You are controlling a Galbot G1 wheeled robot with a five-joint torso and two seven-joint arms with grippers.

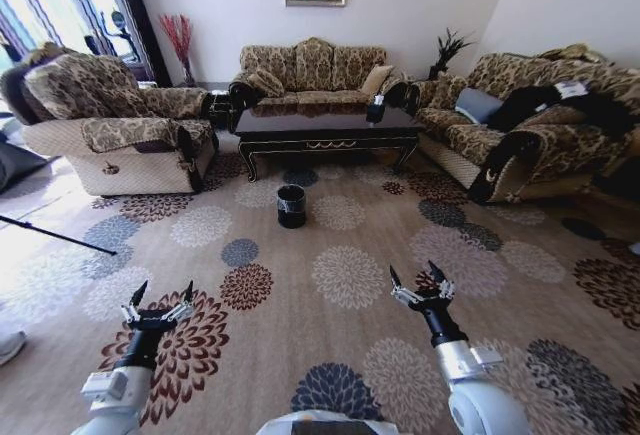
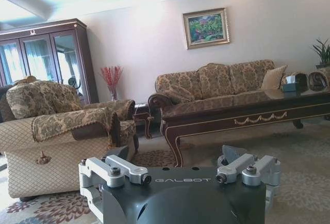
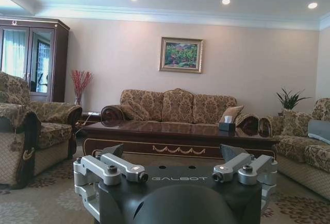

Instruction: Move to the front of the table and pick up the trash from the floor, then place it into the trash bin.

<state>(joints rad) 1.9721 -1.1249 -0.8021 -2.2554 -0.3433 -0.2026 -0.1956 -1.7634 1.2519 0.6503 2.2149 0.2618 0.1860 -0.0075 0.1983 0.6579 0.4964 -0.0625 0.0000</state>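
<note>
Taking the trash bin [image 1: 291, 205] as the mark: the left gripper [image 1: 158, 300] hangs low over the carpet, well short of it and off to its left, fingers spread and empty. The bin stands on the carpet just before the table [image 1: 326, 125]. The right gripper [image 1: 420, 282], also spread and empty, sits short of it to the right. The trash itself I cannot make out; it probably lies ahead, near the bin
</note>
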